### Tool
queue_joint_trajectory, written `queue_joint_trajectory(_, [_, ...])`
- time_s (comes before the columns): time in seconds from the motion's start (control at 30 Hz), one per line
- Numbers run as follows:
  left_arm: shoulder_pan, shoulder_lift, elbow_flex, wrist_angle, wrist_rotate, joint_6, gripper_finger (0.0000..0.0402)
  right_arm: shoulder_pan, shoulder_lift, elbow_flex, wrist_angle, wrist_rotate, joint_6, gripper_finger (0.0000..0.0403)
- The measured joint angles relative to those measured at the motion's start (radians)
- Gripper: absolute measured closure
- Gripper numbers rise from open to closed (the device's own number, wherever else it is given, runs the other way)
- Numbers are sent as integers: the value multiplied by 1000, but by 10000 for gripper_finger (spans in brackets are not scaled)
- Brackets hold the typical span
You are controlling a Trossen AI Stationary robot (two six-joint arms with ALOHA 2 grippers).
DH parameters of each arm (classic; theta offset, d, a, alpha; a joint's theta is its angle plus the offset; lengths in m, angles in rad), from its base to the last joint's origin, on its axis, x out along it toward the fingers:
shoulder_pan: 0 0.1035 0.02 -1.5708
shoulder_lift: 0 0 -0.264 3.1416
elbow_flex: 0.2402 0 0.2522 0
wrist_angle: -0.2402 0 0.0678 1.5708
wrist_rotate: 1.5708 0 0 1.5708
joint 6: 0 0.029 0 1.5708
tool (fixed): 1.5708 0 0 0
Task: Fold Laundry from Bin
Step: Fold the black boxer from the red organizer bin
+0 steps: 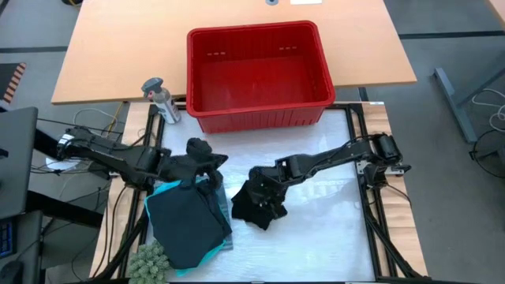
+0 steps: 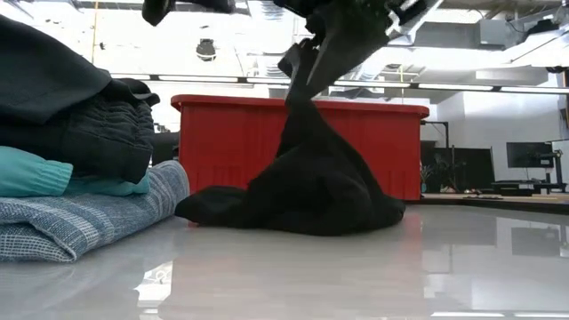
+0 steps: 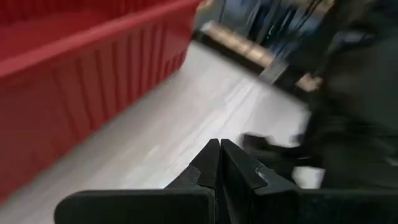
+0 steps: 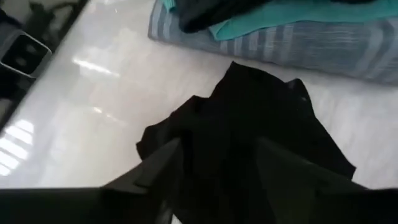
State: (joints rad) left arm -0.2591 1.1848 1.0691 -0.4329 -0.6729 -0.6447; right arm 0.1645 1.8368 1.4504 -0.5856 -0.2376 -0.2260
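No readable writing or brand mark is visible on any item.

The right gripper [image 1: 262, 192] is clamped on the top of a black garment [image 2: 302, 191], a soft, matte, crumpled cloth. In the low view the cloth hangs from the fingers as a narrow column and spreads into a rumpled mound resting on the glossy white table [image 1: 331, 229]. In the right wrist view the two dark fingers [image 4: 158, 165] straddle the black fabric.

The left gripper [image 3: 219, 163] has its fingers pressed together with nothing between them. It sits over the far edge of the folded stack [image 1: 188, 219], which lies just below it and to the left of the right gripper. The stack consists of a blue-grey striped woven piece [image 2: 93, 218] at the base, a smooth turquoise layer [image 2: 36, 172] above it, and black cloth on top.

The red bin [image 1: 255, 72], a ribbed rectangular plastic tub with a rim, stands beyond both grippers, and no laundry shows inside it. A small grey bottle [image 1: 162, 99] stands beside its left wall.
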Motion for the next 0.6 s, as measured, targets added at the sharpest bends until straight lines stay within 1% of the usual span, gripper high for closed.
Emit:
queue_joint_trajectory(0.07, [-56, -1, 0, 59, -72, 8, 401, -22, -11, 1, -7, -30, 21, 161])
queue_joint_trajectory(0.17, [-138, -14, 0, 68, -177, -13, 401, -58, -23, 2, -6, -29, 30, 143])
queue_joint_trajectory(0.23, [-178, -16, 0, 68, -221, -52, 401, -87, -24, 2, -12, 14, 42, 141])
queue_joint_trajectory(0.3, [-217, -13, 0, 74, -242, -81, 401, -118, -21, -4, -16, 55, 40, 140])
queue_joint_trajectory(0.4, [-266, -14, 0, 123, -250, -83, 401, -165, 9, -11, -8, 55, 42, 141])
queue_joint_trajectory(0.5, [-293, -13, 0, 136, -264, -75, 401, -196, 57, -14, -14, 42, 22, 142])
queue_joint_trajectory(0.6, [-305, -13, 0, 141, -320, -76, 401, -211, 108, -14, -15, 1, -35, 142])
